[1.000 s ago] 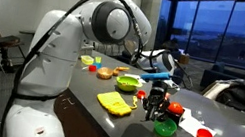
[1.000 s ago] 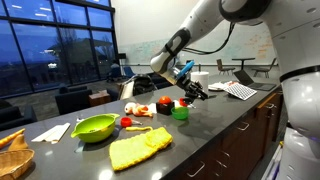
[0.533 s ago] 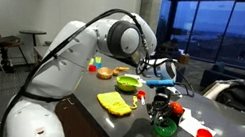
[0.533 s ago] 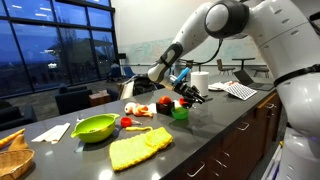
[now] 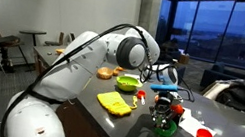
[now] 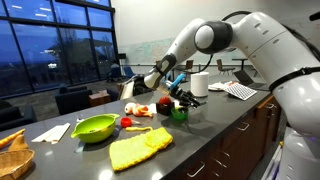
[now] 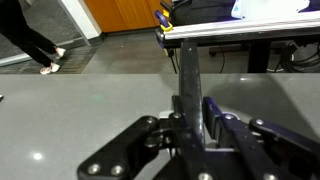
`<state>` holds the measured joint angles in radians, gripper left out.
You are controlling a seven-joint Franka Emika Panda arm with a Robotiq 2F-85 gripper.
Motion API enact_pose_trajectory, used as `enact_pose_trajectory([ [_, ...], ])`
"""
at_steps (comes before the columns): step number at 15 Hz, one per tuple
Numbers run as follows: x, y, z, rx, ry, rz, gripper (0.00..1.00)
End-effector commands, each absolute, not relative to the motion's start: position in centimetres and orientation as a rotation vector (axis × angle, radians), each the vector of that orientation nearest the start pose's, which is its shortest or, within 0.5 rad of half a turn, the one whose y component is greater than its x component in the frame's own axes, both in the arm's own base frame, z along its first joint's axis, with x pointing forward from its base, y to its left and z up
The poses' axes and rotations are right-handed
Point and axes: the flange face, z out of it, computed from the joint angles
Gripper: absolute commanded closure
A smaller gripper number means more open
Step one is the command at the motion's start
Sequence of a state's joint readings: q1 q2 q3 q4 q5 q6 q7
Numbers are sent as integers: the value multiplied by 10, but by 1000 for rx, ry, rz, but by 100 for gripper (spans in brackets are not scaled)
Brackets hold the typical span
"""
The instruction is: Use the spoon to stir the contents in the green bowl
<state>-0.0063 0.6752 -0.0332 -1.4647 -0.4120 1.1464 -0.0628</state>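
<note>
Hovering just above the green bowl (image 5: 165, 129) (image 6: 180, 113) in both exterior views, the gripper (image 5: 161, 112) has its fingers drawn narrow around the spoon (image 7: 189, 85). The wrist view shows the dark handle clamped there. From outside the spoon blends into the dark gripper. Its oval end and the bowl's contents cannot be made out.

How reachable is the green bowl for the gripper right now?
Probably yes. The gripper hangs just above the green bowl, closed on the spoon, and nothing visible sits between them in either exterior view.
</note>
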Motion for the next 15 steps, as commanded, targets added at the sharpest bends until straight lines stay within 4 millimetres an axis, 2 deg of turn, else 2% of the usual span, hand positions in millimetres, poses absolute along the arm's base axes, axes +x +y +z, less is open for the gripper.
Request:
enact_pose_trajectory([
  [1,607,-74,263,-3041,-139,1758,94],
  [7,619,-63,255,-3002,-191,1786,94],
  [15,639,-47,258,-2993,-238,1798,94],
])
